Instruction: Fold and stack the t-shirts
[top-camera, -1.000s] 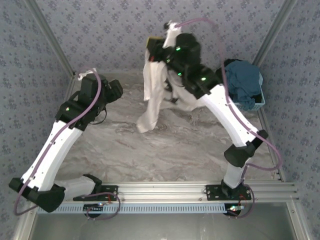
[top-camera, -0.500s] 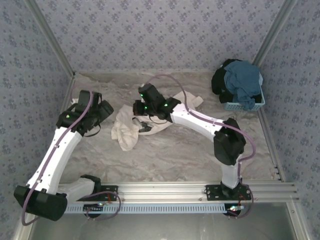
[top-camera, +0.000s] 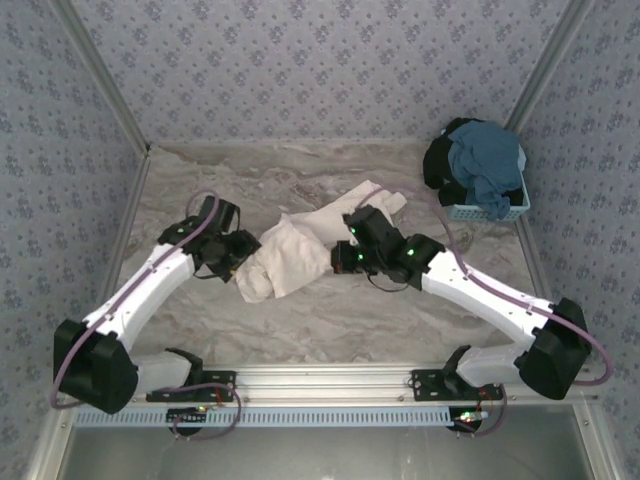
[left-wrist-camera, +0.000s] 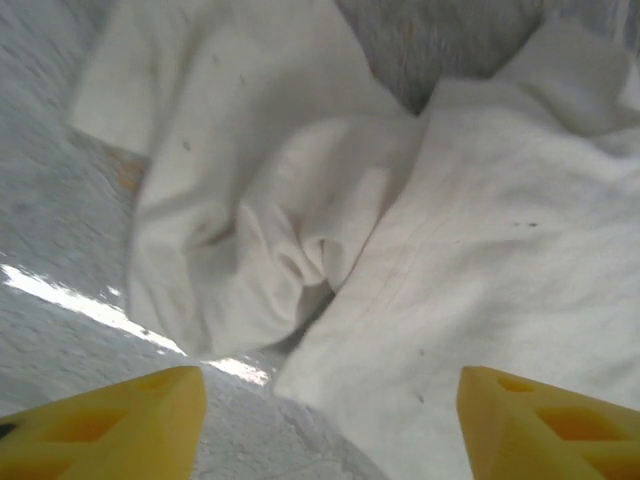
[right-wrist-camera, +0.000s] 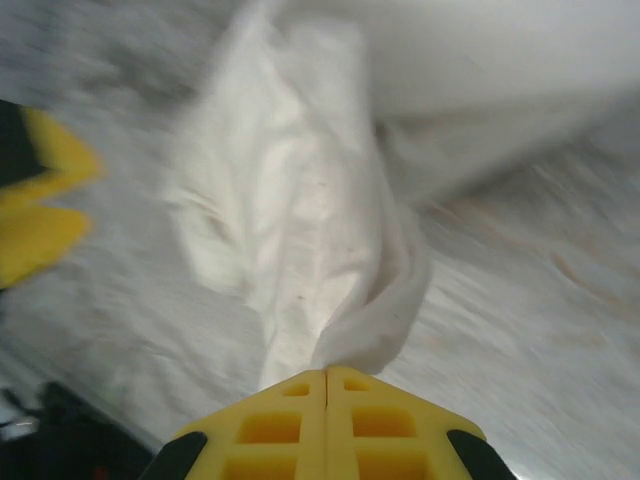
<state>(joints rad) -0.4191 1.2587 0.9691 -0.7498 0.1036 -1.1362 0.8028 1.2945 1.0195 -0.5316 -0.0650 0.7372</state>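
- right gripper (right-wrist-camera: 325, 380) is clamped on a bunched bit of the cream-white t-shirt (top-camera: 295, 255), mid-table; left gripper (left-wrist-camera: 328, 415) hangs apart at its left end.
- imo grab that end low, then stretch it flat.
- teal t-shirt (top-camera: 490, 160) sits in the basket (top-camera: 500, 212), far right.

From my station the cell looks closed in on three sides: a back wall (top-camera: 330, 70), a left wall (top-camera: 50, 150) and a right wall (top-camera: 600, 180), all papered in blue-grey with a small repeating floral print. Bare metal posts (top-camera: 100, 72) run diagonally down from the upper corners of the frame to the far corners of the table (top-camera: 300, 315). Its top is a grey-and-cream marbled surface. Along the bottom of the frame I see an aluminium rail (top-camera: 330, 380), a white slotted strip (top-camera: 330, 415) just under it, and a plain grey panel (top-camera: 320, 455) below. The lighting is soft and even; in the left wrist view a bright streak (left-wrist-camera: 60, 290) lies across the marbling at lower left.
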